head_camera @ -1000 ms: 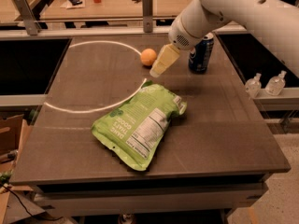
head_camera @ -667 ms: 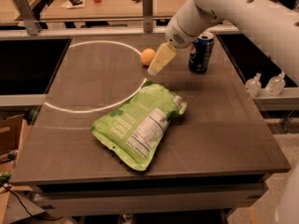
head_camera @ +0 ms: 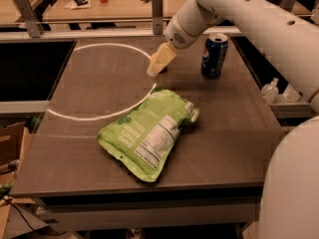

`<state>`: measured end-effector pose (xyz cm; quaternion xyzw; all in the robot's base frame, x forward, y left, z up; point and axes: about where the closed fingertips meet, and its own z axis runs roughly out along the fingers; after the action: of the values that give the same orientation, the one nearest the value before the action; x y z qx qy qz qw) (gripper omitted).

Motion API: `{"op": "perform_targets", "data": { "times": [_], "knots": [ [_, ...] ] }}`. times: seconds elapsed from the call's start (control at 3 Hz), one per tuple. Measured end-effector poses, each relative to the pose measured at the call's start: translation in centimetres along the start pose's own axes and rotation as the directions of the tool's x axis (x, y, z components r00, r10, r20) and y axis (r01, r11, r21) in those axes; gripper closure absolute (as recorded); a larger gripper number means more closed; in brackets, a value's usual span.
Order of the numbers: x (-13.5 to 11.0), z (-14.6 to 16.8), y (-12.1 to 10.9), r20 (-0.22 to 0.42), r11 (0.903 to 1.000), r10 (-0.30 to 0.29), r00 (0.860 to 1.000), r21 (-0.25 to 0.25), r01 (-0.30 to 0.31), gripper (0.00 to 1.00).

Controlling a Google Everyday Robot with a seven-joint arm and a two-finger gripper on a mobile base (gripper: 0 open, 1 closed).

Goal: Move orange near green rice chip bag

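Observation:
The green rice chip bag (head_camera: pixel 149 133) lies flat in the middle of the dark table (head_camera: pixel 229 133), with its white nutrition panel facing up. My gripper (head_camera: pixel 159 62), with cream-coloured tips, hangs from the white arm (head_camera: pixel 234 14) just beyond the bag's far end, over the spot where the orange lay. The orange is hidden behind the gripper. I cannot tell whether the gripper touches it.
A blue soda can (head_camera: pixel 214 55) stands upright to the right of the gripper. A white circular line (head_camera: pixel 94 117) is drawn on the table's left half. Small bottles (head_camera: pixel 271 89) sit on a ledge at the right. A wooden desk with clutter is behind.
The gripper has moved left and down over the orange, which was visible beside it before and is now covered. The bag and the can have not moved.

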<state>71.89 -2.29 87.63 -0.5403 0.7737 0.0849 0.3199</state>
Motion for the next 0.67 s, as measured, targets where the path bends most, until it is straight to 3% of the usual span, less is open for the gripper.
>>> {"op": "perform_targets", "data": {
  "times": [0.67],
  "knots": [
    [-0.2, 2.5, 2.7, -0.005, 0.9934, -0.002, 1.0, -0.114, 0.002, 0.0]
  ]
}}
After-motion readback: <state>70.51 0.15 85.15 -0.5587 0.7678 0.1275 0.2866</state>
